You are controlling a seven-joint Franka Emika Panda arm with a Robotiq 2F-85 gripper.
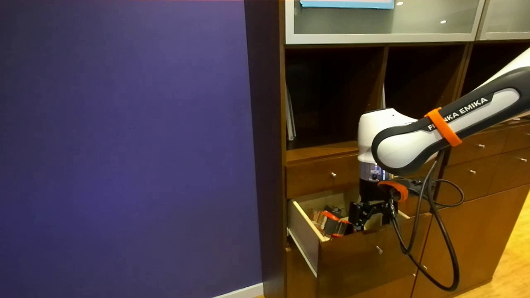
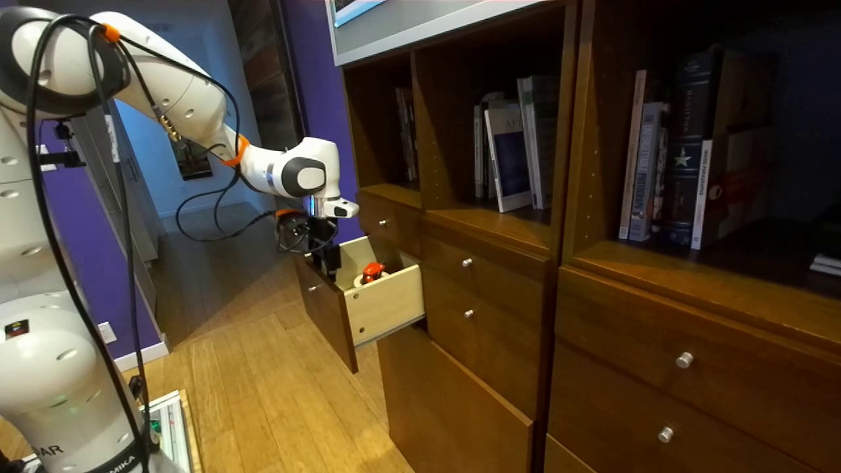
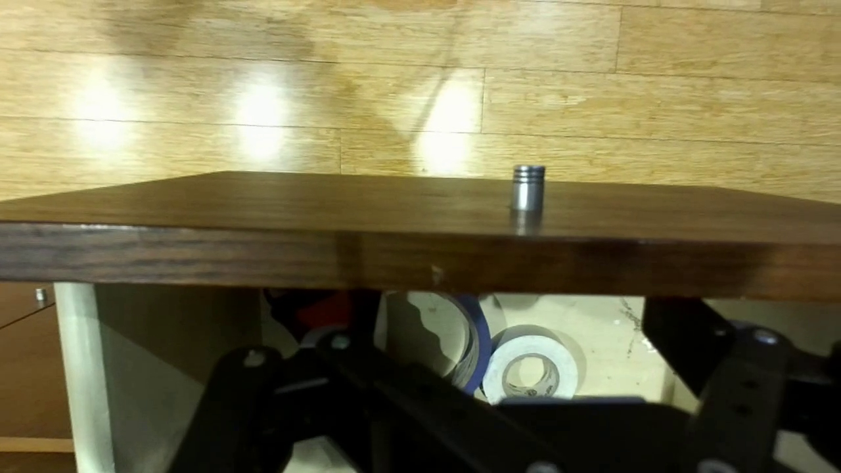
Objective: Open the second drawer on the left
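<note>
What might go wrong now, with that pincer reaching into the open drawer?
The open pincer hangs behind the drawer front; moving off without rising might bump it. Dipping lower, the pincer could knock the white tape roll. The black cable, hanging in a loose loop, might snag.

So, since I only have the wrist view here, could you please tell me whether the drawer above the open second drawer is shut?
Observer: Yes, in both exterior views the upper drawer is shut above the second drawer.
Operator: Thank you. Could anything loose snag?
Observer: Possibly the black cable, which loops outside the second drawer in an exterior view.
Operator: And what is beside the cabinet near that drawer?
Observer: A purple wall, in both exterior views.
</note>
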